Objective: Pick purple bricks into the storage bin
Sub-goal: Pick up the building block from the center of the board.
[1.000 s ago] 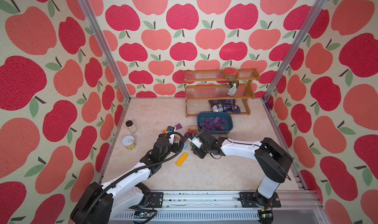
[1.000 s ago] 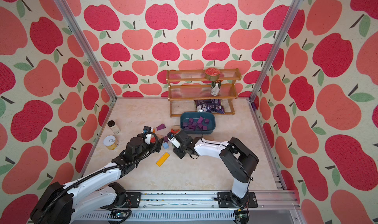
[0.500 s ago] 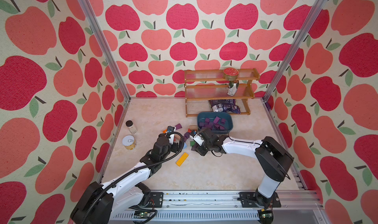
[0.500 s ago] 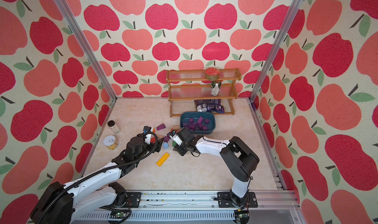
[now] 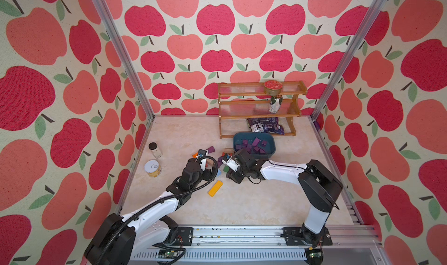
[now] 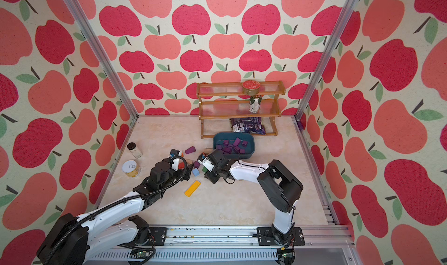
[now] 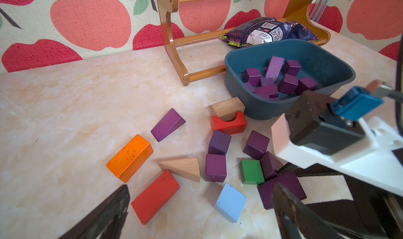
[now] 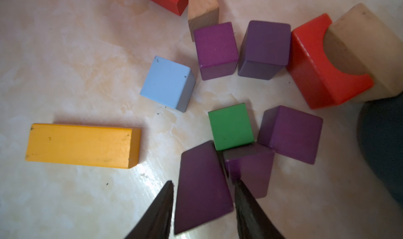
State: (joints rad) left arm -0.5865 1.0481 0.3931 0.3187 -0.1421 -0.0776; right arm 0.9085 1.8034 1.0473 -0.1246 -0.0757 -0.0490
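Apple-printed walls (image 5: 217, 21) closed three sides of the marbled table (image 5: 242, 203), and a metal rail (image 5: 242, 234) ran along the front edge. Broad bare surface lay between the scatter of blocks and that rail, with more toward the far left corner.

One wooden shelf rack (image 5: 260, 106) stood against the back wall. One storage bin (image 5: 266, 155) sat just in front of it, holding at least eight purple bricks (image 7: 287, 84). Six more were outside the bin. Five lay on the table near its left end, and the sixth, a long purple brick (image 8: 202, 172), was pinched on both sides between the narrowed fingers of the right gripper (image 8: 204, 183).

The left gripper (image 7: 201, 193) hung over the scatter with its jaws spread wide and nothing in them. Compared with a second before, the left arm had kept its place and the right wrist had edged slightly toward the back.

The other blocks were two red blocks (image 7: 154, 196), two plain wood blocks (image 7: 181, 169), one orange block (image 7: 129, 158), one yellow block (image 8: 80, 145), one green block (image 8: 231, 126) and one light-blue block (image 8: 168, 82).
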